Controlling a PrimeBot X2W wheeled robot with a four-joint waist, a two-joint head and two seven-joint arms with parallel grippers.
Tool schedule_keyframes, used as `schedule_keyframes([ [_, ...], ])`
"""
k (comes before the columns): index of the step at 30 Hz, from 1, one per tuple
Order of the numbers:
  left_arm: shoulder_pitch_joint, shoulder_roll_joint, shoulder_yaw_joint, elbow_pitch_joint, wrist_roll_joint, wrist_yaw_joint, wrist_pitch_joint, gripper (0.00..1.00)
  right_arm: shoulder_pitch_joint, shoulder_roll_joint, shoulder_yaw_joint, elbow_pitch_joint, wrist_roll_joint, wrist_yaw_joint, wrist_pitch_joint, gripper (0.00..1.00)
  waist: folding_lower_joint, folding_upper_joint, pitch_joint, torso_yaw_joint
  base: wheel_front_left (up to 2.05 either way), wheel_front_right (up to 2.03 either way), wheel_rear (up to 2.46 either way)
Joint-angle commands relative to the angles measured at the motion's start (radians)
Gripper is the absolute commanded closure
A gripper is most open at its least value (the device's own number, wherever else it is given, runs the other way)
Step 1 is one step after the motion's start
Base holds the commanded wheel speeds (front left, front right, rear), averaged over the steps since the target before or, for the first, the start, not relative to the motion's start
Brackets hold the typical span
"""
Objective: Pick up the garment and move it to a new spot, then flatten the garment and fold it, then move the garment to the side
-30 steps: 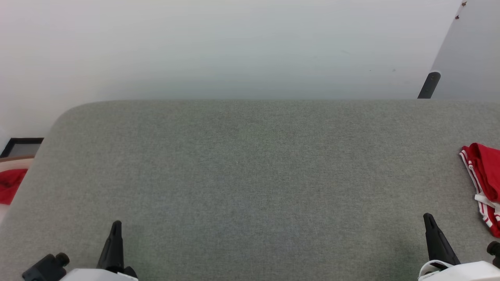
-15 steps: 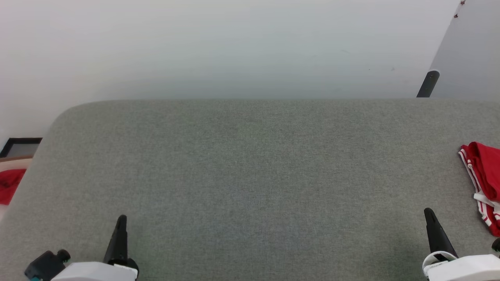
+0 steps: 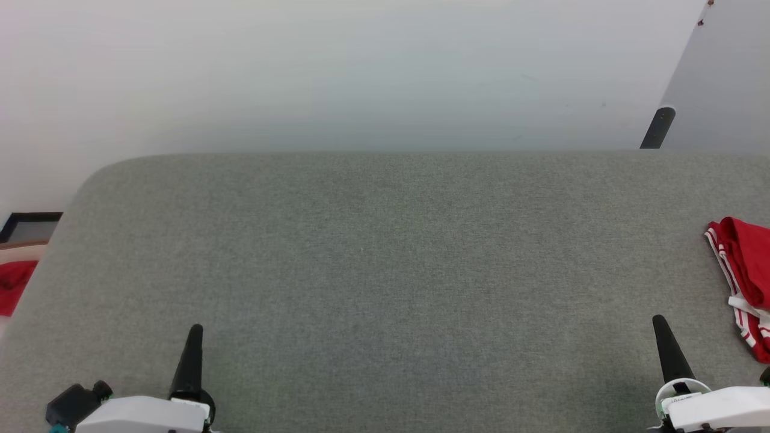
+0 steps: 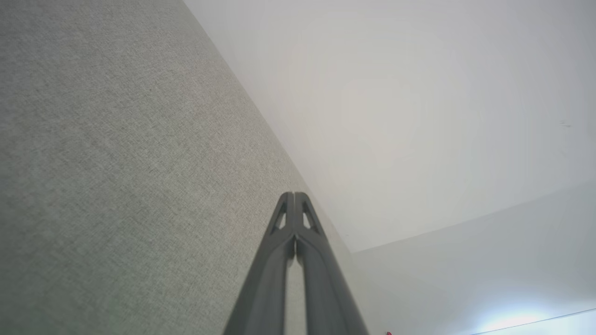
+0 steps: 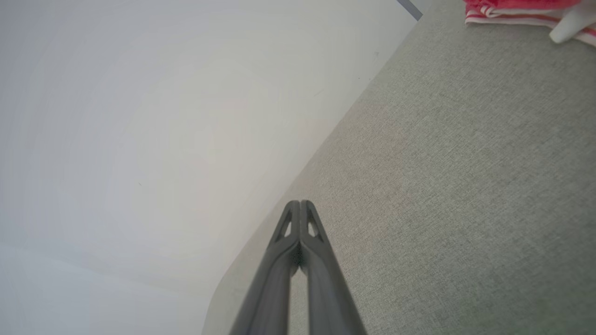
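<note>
The garment (image 3: 746, 270), red with white-and-red striped trim, lies folded at the right edge of the grey surface (image 3: 385, 270), partly cut off by the head view's border. Its striped edge (image 5: 521, 11) shows at the top right of the right wrist view. My right gripper (image 3: 660, 322) is shut and empty near the front right, a short way left of the garment. Shut and empty too, my left gripper (image 3: 195, 331) sits at the front left, far from the garment. Both pairs of fingertips meet in the wrist views: left gripper (image 4: 294, 195), right gripper (image 5: 300, 204).
A plain red cloth scrap (image 3: 12, 285) lies beyond the surface's left edge, beside a dark frame (image 3: 30, 225). A pale wall rises behind the surface. A dark post (image 3: 657, 127) stands at the back right, beside a grey panel.
Both grippers have crept a little forward over the surface. The head view has shifted slightly. The garment lies as before.
</note>
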Motion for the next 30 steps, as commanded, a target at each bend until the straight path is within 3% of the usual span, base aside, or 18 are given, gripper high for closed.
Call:
schedule_keyframes([
  [1, -0.018, 0.001, 0.005, -0.006, -0.026, 0.000, 0.006, 1.00, -0.020, 0.001, -0.007, -0.005, 0.028, 0.000, 0.007, 1.00, 0.0000, 0.0000, 0.000, 0.000, 0.00, 0.00, 0.00],
  [30, -0.050, -0.028, 0.007, 0.007, -0.269, 0.000, 0.076, 1.00, -0.054, 0.028, -0.037, 0.016, 0.291, -0.001, 0.078, 1.00, 0.0000, 0.0000, 0.006, -0.008, 0.00, 0.00, 0.00],
])
